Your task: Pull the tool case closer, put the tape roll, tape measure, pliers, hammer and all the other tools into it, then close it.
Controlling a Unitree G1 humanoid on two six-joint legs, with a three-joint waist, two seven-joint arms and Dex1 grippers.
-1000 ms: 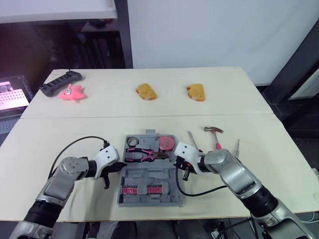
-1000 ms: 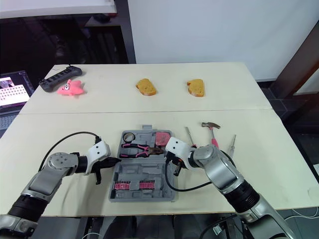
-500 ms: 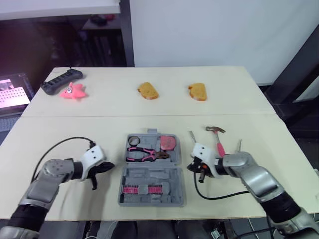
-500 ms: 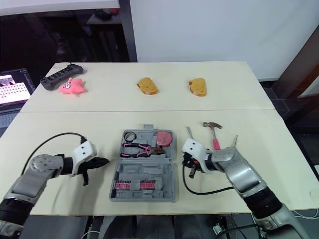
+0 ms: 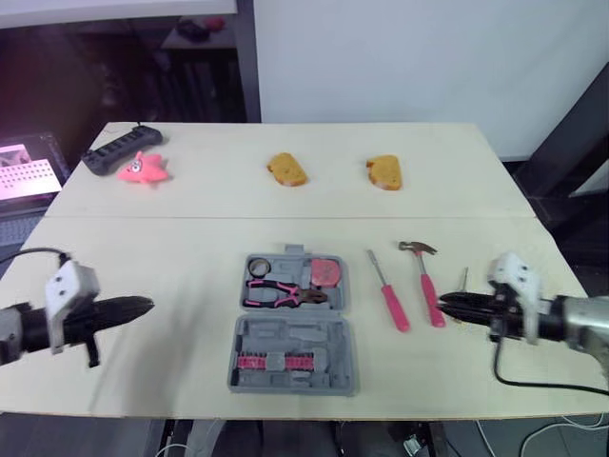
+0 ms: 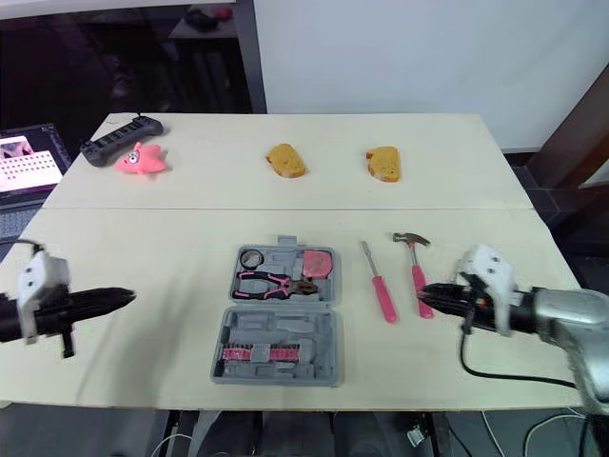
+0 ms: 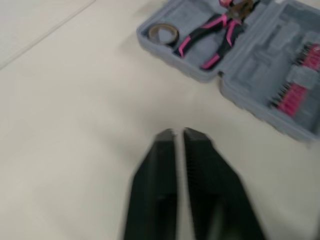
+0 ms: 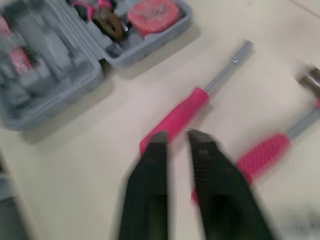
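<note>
**Both claws just let go of the case, loose tools are next**

A second ago both claws were right up against the sides of the tool case (image 5: pixel 285 335); now both arms have swung out wide. The left claw (image 5: pixel 147 304) hovers over bare table (image 5: pixel 190 248) near the left edge, pinched shut on nothing. The right claw (image 5: pixel 442 301) is over by the right edge, cracked open just a bit and also empty.

The case sits open in the middle of the table's near edge, so I'd call the pulling-closer part done. The tape roll (image 5: pixel 257 266), pliers (image 5: pixel 281 294) and pink tape measure (image 5: pixel 328 271) are already inside.

Not yet packed, on the table right of the case: the pink screwdriver (image 5: pixel 388 295), the hammer (image 5: pixel 425 281), and a thin little tool (image 5: pixel 461 281) I can't identify. The right claw's tip is just beside the hammer handle, but my guess is the thin little tool gets grabbed next. The lid can't be closed until those are in.
</note>
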